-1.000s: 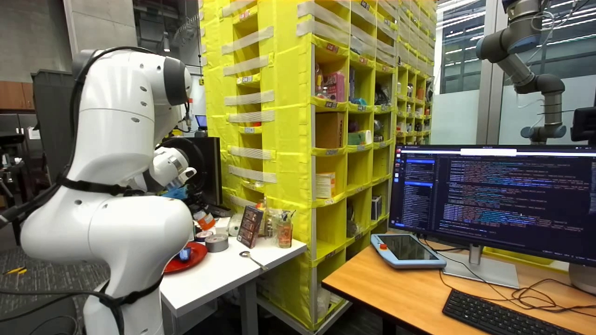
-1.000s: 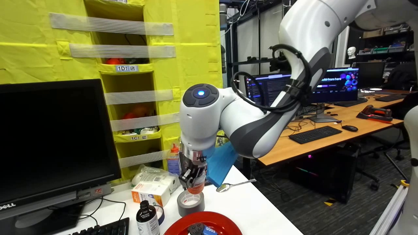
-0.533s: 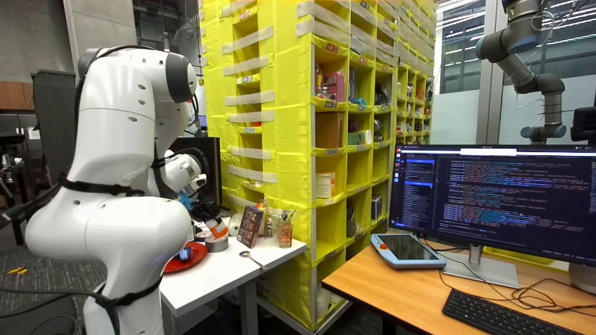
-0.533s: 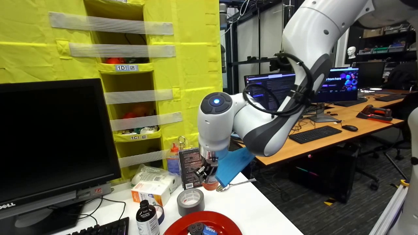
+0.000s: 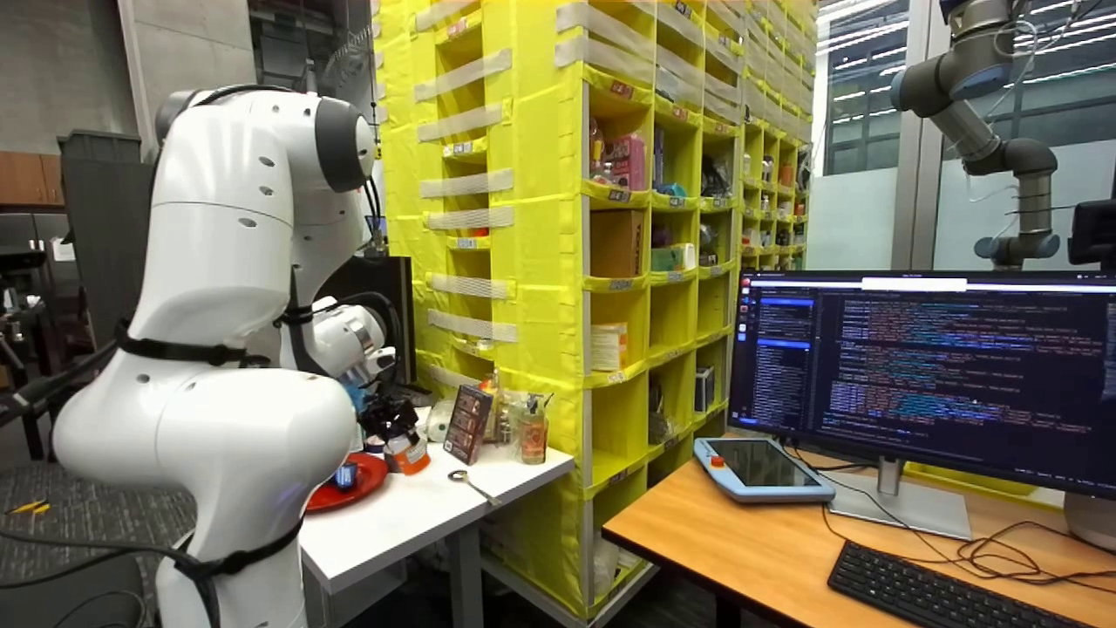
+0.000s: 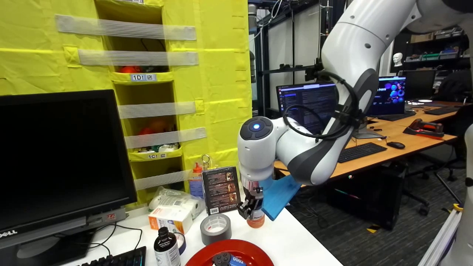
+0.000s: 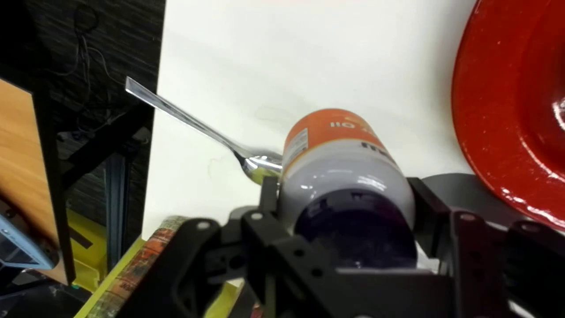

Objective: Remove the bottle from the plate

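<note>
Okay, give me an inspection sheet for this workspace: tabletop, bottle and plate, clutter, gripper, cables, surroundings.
Surface: white tabletop, faint marks near the spoon.
Job's things: orange-labelled bottle off the red plate; whether its base touches the tabletop can't be told. The red plate carries a blue item.
Clutter: spoon, its handle crossing the table edge in the wrist view; grey tape roll; dark bottle.
Gripper: closed on the orange-labelled bottle.
Cables: black cable looping beside the robot arm; more on the wooden desk.
Surroundings: yellow shelving; a second robot arm in an exterior view.
</note>
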Available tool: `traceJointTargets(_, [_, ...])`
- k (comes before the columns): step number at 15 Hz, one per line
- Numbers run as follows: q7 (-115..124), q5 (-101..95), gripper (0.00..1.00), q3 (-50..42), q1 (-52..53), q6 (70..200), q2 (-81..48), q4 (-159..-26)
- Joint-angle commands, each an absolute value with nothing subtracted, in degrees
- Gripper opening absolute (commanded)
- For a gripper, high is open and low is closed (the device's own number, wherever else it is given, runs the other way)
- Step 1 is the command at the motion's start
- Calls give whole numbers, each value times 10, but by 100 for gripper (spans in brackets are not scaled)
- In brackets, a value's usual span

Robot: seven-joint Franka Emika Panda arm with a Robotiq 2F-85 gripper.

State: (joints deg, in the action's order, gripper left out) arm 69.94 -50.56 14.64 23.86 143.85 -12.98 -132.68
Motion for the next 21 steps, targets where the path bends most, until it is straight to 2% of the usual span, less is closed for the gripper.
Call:
traceJointTargets(1, [625,-471,44,163,232,1462,-116,-1338])
traceJointTargets(10, [458,-363,44,168,243,1473,-147,-1316])
traceJointTargets(21, [477,-370,44,128,245,1482,-129,-1337])
